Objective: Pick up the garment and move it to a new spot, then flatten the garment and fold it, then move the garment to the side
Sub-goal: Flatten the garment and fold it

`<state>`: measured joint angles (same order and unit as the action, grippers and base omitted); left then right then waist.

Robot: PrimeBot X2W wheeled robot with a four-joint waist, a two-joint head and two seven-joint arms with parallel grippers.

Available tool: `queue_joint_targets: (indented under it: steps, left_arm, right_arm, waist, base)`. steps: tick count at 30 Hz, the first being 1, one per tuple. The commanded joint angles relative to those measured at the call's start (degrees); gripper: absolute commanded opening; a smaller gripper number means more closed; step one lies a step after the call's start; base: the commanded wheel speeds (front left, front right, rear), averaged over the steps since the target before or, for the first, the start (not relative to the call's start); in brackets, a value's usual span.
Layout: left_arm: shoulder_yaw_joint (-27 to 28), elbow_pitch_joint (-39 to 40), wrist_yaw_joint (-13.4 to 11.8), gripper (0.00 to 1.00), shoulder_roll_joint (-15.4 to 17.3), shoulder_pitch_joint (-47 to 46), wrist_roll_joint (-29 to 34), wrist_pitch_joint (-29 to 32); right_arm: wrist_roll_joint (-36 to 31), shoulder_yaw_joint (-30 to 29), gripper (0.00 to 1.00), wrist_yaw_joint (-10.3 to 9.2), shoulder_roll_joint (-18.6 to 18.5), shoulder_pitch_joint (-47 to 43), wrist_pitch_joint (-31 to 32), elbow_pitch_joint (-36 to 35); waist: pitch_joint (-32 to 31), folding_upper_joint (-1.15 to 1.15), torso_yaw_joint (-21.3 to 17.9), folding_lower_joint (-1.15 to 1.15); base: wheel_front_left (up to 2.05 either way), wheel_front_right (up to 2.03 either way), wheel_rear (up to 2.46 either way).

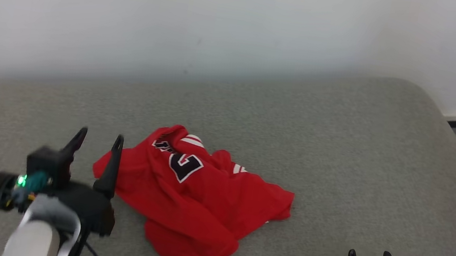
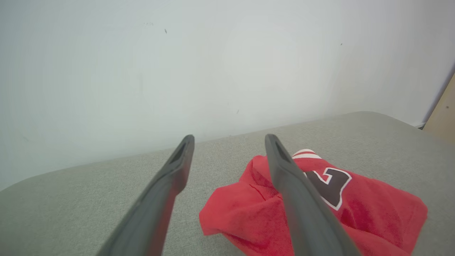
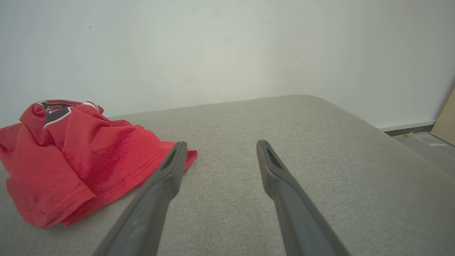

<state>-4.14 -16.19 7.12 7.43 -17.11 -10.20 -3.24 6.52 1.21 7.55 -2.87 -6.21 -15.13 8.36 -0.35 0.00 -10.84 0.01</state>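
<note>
Garment (image 1: 195, 195), crumpled red jersey, lies on grey cushion (image 1: 362, 166); likely soft, light, floppy. Left pincer (image 1: 100, 133), released, at its 9 o'clock; right pincer (image 1: 369, 253), released, at 4 o'clock. Pinch a raised fold.

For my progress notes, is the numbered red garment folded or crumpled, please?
Crumpled: the red garment lies bunched, its number partly hidden.

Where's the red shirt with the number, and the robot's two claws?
red shirt (image 1: 199, 200): head view, plain cloth below the number.
left gripper (image 1: 101, 133): head view, between its fingertips.
right gripper (image 1: 370, 253): head view, between its fingertips.
</note>
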Motion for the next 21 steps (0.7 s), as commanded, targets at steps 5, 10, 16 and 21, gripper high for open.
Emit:
queue_joint_targets:
  steps: [5, 10, 16, 21]
  left_arm:
    - [-0.6, -4.9, 0.1, 1.00, -0.3, -9.6, -3.0, 12.5]
    - [-0.7, -10.0, -2.3, 1.00, 0.9, -16.1, -3.3, 27.0]
    - [-1.4, -13.3, -5.2, 1.00, 3.0, -20.7, -2.1, 40.3]
    - [-2.5, -15.1, -6.8, 1.00, 4.4, -22.2, -0.8, 48.8]
  right_arm:
    - [0.0, 0.1, 1.00, -0.11, 0.0, 0.7, 0.0, -0.5]
    - [0.5, 0.1, 1.00, -0.12, 0.0, 1.4, 0.0, -1.0]
    - [0.5, 0.2, 1.00, -0.11, 0.0, 2.0, 0.0, -1.5]
    - [0.3, 0.9, 1.00, -0.12, 0.0, 2.2, 0.0, -1.8]
  waist:
    - [3.0, 0.00, -6.6, -0.01]
    - [5.3, 0.00, -10.1, -0.01]
    - [7.0, 0.00, -12.4, -0.01]
    - [7.5, 0.00, -13.5, -0.01]
  base:
    - [0.00, 0.00, 0.00]
    - [0.00, 0.00, 0.00]
    - [0.00, 0.00, 0.00]
    - [0.00, 0.00, 0.00]
